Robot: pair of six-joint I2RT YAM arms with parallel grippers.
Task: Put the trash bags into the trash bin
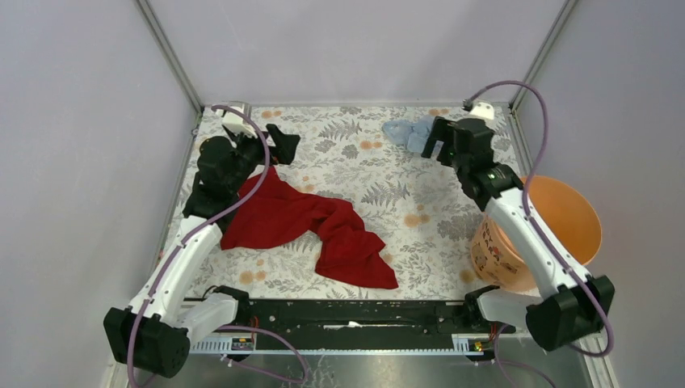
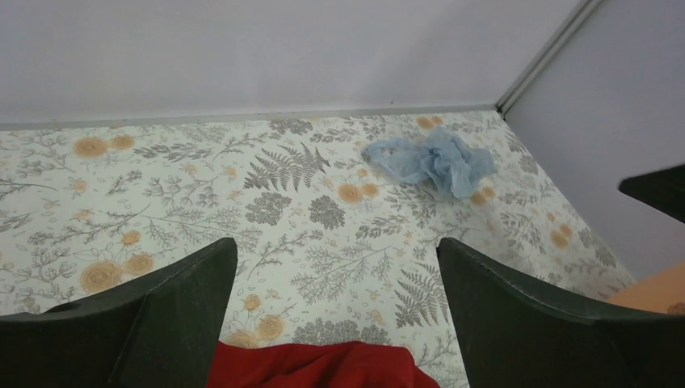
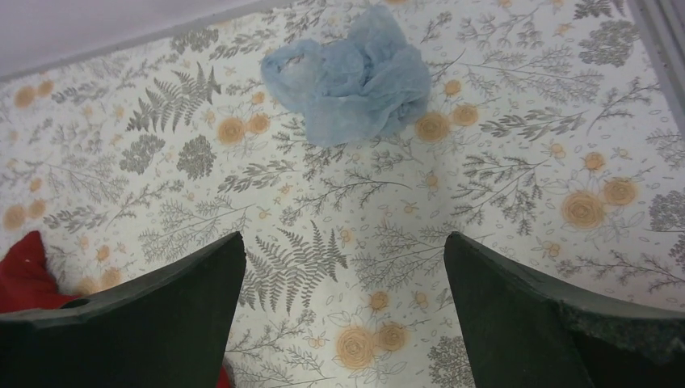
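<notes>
Black jaws of the left gripper (image 1: 279, 144) (image 2: 335, 246) are seen spread wide with nothing between them; it is held over the far left part of the table (image 1: 363, 174), which is covered in a fern-and-flower print. Two arms and two grippers are counted in all. One red cloth (image 1: 315, 222) is spread from below that gripper toward the near middle, and its edge is seen under the left wrist camera. One trash bag (image 1: 406, 132) (image 2: 432, 160) (image 3: 355, 77) is counted: pale blue, thin and translucent, crumpled into a wrinkled, rumpled heap. It is laid on the table near the far edge, right of centre, outside the bucket and well apart from the red cloth. The right gripper (image 1: 436, 141) (image 3: 345, 238) is pointed toward the bag from well above the table, jaws spread wide and empty, the fingertips short of the film. One orange bucket (image 1: 493, 250) (image 2: 650, 291) is stood upright at the near right, partly hidden by the right arm, well apart from the bag; dark printed figures are seen on its pale side.
</notes>
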